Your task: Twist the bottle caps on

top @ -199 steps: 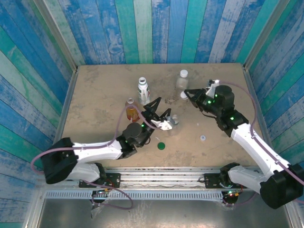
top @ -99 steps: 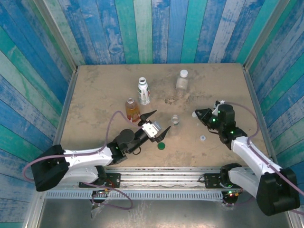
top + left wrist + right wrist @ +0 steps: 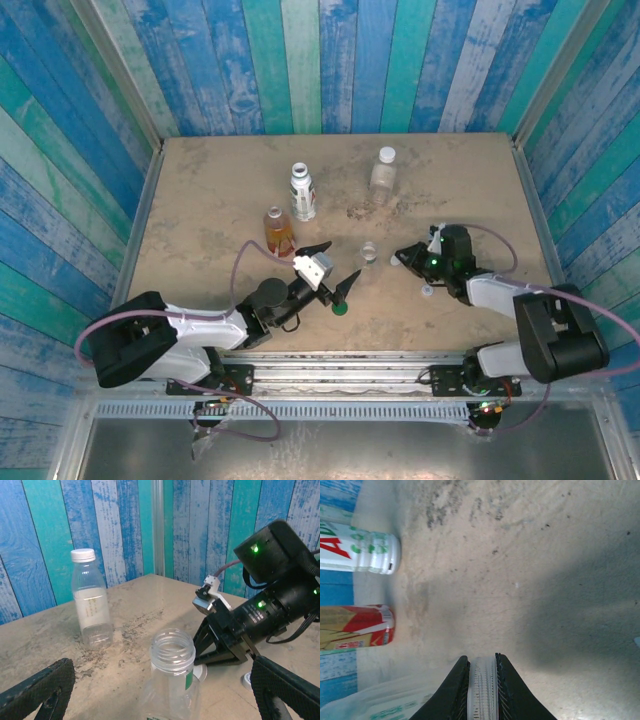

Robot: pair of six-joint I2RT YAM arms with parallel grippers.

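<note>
The small clear bottle (image 3: 369,254) (image 3: 172,675) stands uncapped in mid-table. My left gripper (image 3: 340,262) (image 3: 161,696) is open, its fingers wide apart on the near side of that bottle and not touching it. My right gripper (image 3: 405,255) (image 3: 482,687) lies low just right of the bottle, shut on a white ribbed cap (image 3: 482,692) (image 3: 200,671) held edge-on. A larger clear bottle (image 3: 384,170) (image 3: 91,600) at the back wears a white cap. The white-labelled bottle (image 3: 302,192) (image 3: 360,555) and amber bottle (image 3: 278,228) (image 3: 355,625) stand to the left.
A dark green cap (image 3: 340,307) lies on the table near my left wrist. Another white cap (image 3: 428,291) (image 3: 246,681) lies near the right forearm. Blue plank walls enclose the table on three sides.
My left gripper has opened wider near the small clear bottle and drawn back toward its base. My right gripper came down from beside the capped bottle to beside the small one, cap in its jaws.
</note>
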